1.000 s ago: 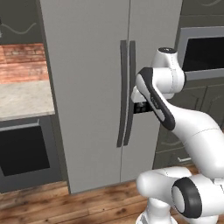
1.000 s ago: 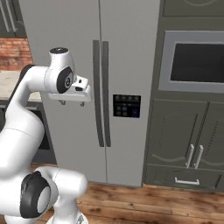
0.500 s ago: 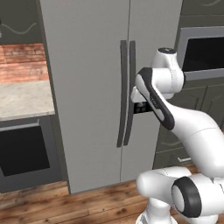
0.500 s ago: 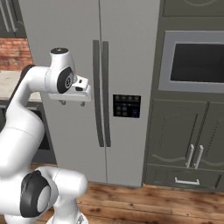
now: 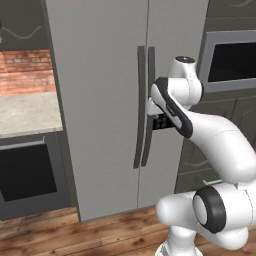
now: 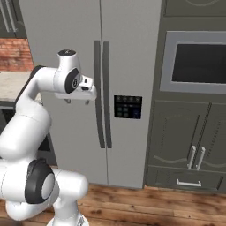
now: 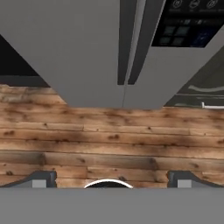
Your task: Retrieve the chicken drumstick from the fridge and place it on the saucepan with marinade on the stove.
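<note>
Fridge (image 5: pixel 100 100) doors closed; I've got the gripper (image 7: pixel 109 178) spread wide, empty, probably lining up on the handles (image 5: pixel 145 105).

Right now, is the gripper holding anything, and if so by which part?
Nothing is held. The gripper is open, its fingers wide apart over bare wood floor, short of the closed fridge and its handles.

Kitchen: fridge (image 5: pixel 110 100), wall oven (image 6: pixel 196 62), brick backsplash (image 5: pixel 25 72)

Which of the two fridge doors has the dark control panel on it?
The right-hand door of the fridge: the control panel sits beside its handle, while the left-hand door is plain.
</note>
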